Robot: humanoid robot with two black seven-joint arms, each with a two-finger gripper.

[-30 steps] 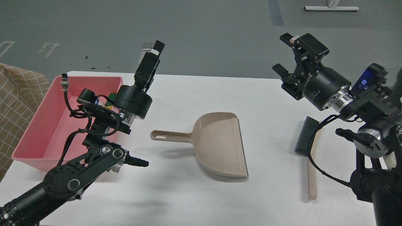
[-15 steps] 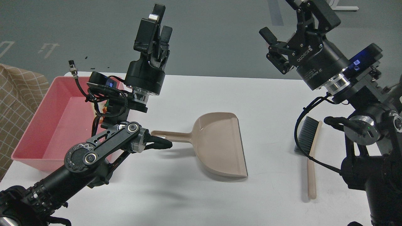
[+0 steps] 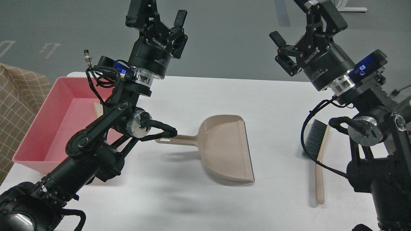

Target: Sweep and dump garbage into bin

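Pink bin holds a scrap | dustpan empty, table swept | your left fingers and right fingers apart, holding nothing | task looks finished

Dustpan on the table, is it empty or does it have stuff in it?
Empty: the dustpan lies flat, its beige inside bare.

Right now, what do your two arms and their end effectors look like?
Both arms are matte black with silver metal joint rings. Each two-finger end effector, left and right, sits on a round black body with white ROBOTIQ lettering. Small blue-lit modules sit behind each wrist. Loose black cables loop along both arms.
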